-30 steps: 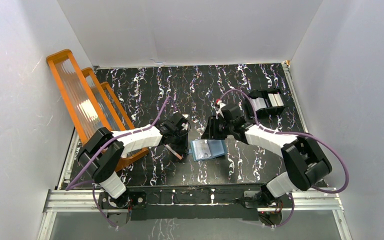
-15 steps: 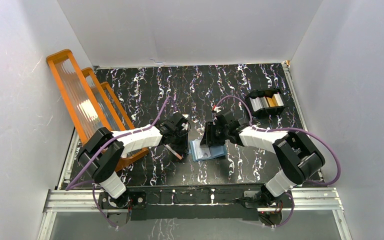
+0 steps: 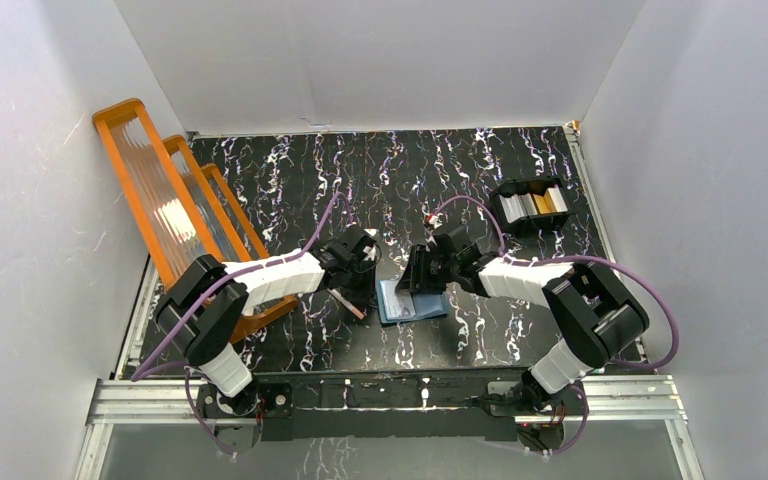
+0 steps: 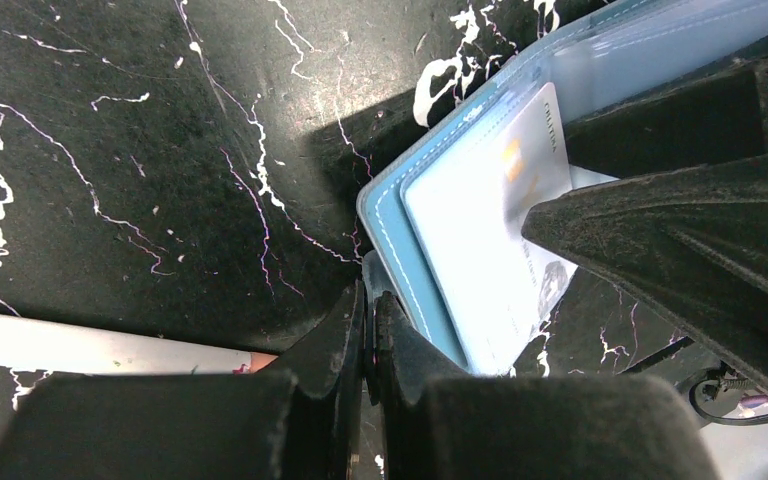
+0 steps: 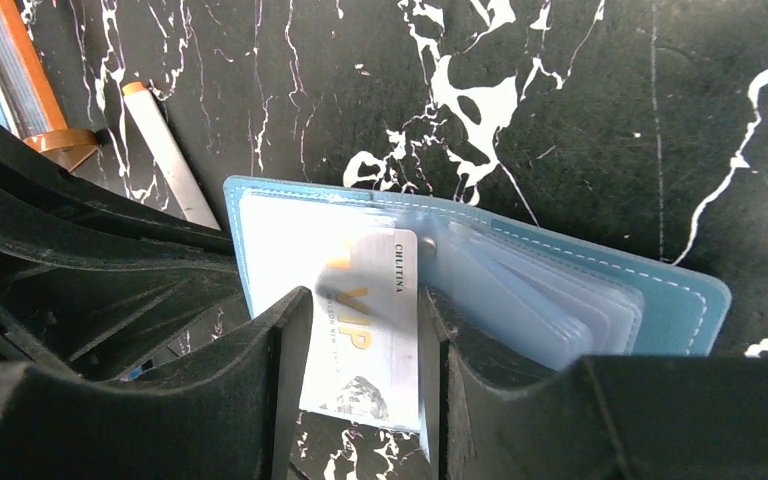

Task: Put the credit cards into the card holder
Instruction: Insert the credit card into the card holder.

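Black, white-veined marble tabletop [image 3: 290,170] carries the open teal-blue book-style card holder [image 5: 665,295] near its middle. Right pincer [image 5: 365,310] is part open, its tips at a white plastic credit card [image 5: 370,350]. The card goes sideways, to the left, into the holder's left-leaf clear pocket, and is mostly inside. Left pincer [image 4: 370,300], jaws together, touches the holder's edge. Gold "VIP" shows on the card; small print looks like "CHLITINA".

The counter [image 3: 290,170] is black, veined with white and purple marbling. The card holder [image 5: 680,300] is teal-blue outside with pale stitching, lighter blue within. The card [image 5: 370,330] between my black jaws is silvery white with gold lettering. The stick [image 5: 165,150] is whitish and orange-tipped, the rack [image 3: 150,190] orange.
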Motion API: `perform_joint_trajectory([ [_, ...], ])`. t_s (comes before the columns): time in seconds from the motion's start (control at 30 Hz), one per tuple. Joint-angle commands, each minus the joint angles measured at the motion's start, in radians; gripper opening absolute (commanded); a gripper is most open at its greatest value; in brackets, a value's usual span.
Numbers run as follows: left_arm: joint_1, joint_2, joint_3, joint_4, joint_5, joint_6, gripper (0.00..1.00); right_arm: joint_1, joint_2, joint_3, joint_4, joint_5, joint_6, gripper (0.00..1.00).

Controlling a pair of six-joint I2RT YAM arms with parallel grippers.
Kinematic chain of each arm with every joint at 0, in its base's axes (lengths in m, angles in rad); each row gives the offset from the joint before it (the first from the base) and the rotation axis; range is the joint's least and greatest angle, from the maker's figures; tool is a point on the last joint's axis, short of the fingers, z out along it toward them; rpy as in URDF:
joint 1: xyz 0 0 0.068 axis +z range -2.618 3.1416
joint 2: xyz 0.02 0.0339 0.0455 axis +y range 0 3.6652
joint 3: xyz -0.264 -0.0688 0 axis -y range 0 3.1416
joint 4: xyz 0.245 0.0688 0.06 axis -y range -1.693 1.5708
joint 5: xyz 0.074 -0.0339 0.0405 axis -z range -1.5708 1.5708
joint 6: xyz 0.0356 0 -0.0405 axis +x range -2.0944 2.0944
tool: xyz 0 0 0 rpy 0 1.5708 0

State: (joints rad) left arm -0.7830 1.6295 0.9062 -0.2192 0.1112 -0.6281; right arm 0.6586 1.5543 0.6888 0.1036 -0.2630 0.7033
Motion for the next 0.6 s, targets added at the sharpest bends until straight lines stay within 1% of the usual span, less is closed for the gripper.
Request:
perform_joint_trajectory([
  [0.0,-0.002,-0.033,0.039,-0.007,-0.007,0.009,0.00,0.011,-0.001,0.015,0.045,-0.041,0.026,0.50],
  [0.13,-0.002,-0.036,0.043,-0.022,-0.031,0.019,0.00,0.005,-0.028,0.088,-0.122,0.069,-0.051,0.50],
  [0.2,0.000,-0.042,0.045,-0.024,-0.041,0.020,0.00,-0.004,-0.054,0.111,-0.166,0.100,-0.080,0.50],
  [0.3,0.005,-0.044,0.050,-0.023,-0.043,0.025,0.01,-0.016,-0.092,0.115,-0.167,0.099,-0.084,0.46],
  [0.4,0.007,-0.039,0.062,-0.024,-0.041,0.030,0.03,-0.018,-0.095,0.114,-0.161,0.086,-0.068,0.43],
  [0.57,0.008,-0.030,0.068,-0.022,-0.027,0.034,0.04,-0.016,-0.063,0.102,-0.155,0.074,-0.041,0.44],
])
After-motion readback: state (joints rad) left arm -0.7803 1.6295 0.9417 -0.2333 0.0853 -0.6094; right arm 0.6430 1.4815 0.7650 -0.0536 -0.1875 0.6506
